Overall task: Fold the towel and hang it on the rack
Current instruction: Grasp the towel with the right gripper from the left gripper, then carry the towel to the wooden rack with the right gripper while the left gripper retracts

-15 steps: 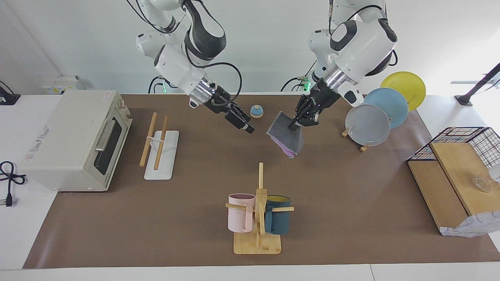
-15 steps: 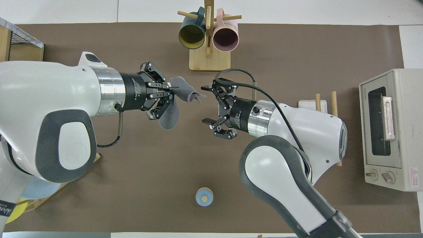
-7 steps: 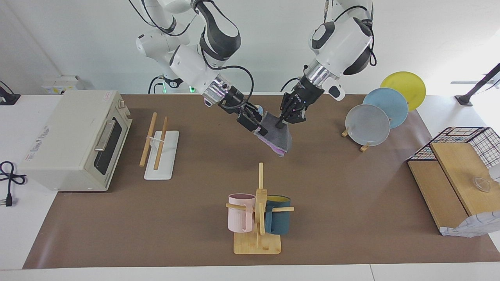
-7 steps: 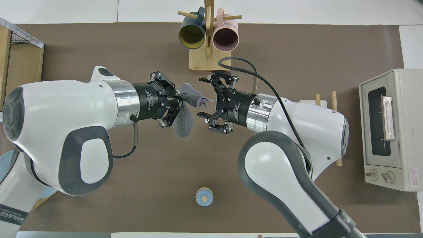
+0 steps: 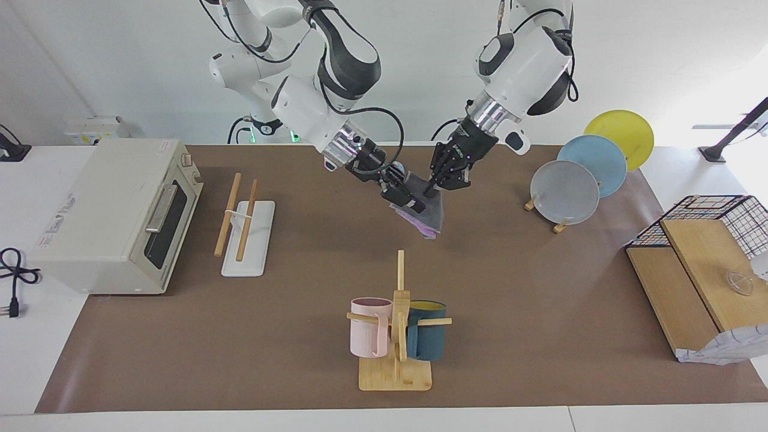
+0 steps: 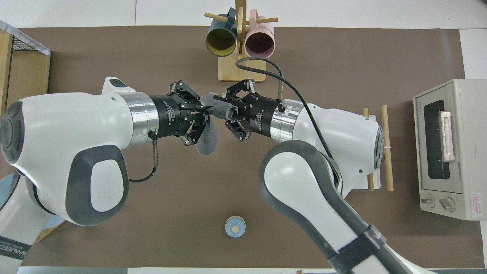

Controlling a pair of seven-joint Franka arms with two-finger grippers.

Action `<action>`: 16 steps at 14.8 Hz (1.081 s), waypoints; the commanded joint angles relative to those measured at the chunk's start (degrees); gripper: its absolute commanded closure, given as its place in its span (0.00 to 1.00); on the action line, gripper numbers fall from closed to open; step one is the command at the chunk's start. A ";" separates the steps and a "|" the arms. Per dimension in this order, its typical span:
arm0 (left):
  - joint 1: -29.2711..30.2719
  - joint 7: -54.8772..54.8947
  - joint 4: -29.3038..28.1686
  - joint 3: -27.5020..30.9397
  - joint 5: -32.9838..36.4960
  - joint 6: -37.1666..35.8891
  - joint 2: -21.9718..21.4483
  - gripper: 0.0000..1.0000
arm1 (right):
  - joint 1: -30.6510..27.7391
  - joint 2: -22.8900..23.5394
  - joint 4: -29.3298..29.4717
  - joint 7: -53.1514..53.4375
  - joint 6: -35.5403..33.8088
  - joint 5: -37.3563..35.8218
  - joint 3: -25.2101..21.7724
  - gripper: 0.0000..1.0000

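Observation:
The towel [image 5: 431,217] hangs in the air over the middle of the table, grey face out with a purple edge at the bottom; it also shows in the overhead view [image 6: 205,139]. My left gripper [image 5: 433,191] is shut on its upper corner [image 6: 205,110]. My right gripper [image 5: 414,201] meets it there, its fingers apart on either side of the towel's rolled free end [image 6: 222,111]. The rack [image 5: 240,222] stands beside the toaster oven toward the right arm's end; its rods [image 6: 385,148] show past my right arm, which hides most of the base.
A toaster oven [image 5: 114,216] stands at the right arm's end. A mug tree [image 5: 396,324] with a pink and a blue mug stands farther from the robots than the towel. A plate stand [image 5: 576,180] and a wire basket [image 5: 714,216] are toward the left arm's end. A small blue knob [image 6: 235,226] lies near the robots.
My right gripper has moved in from beside the towel to its free end, and its fingers have narrowed around it. My left gripper has carried the towel a little toward the right arm.

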 commanded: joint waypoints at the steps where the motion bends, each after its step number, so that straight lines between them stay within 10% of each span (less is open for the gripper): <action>1: -0.32 -0.71 -1.99 0.35 -1.25 0.84 -1.83 1.00 | -0.56 0.46 1.05 -1.09 0.23 0.33 0.16 1.00; 5: -0.41 -1.06 -2.07 0.35 -1.17 0.84 -1.83 1.00 | -0.47 0.46 1.05 -1.35 0.14 0.15 0.07 1.00; 6: -0.67 -0.63 -2.16 0.35 -1.17 0.76 -1.83 0.01 | -0.47 0.46 1.05 -1.96 0.14 0.15 0.07 1.00; 10: -0.94 1.04 -2.16 0.44 -0.90 0.41 -1.83 0.00 | -0.47 0.28 0.70 -8.97 -1.95 -4.21 -0.10 1.00; 16: 4.75 23.14 -2.60 0.79 -0.46 -6.16 -2.62 0.00 | -6.26 -2.34 0.00 -25.23 -20.57 -36.30 -0.36 1.00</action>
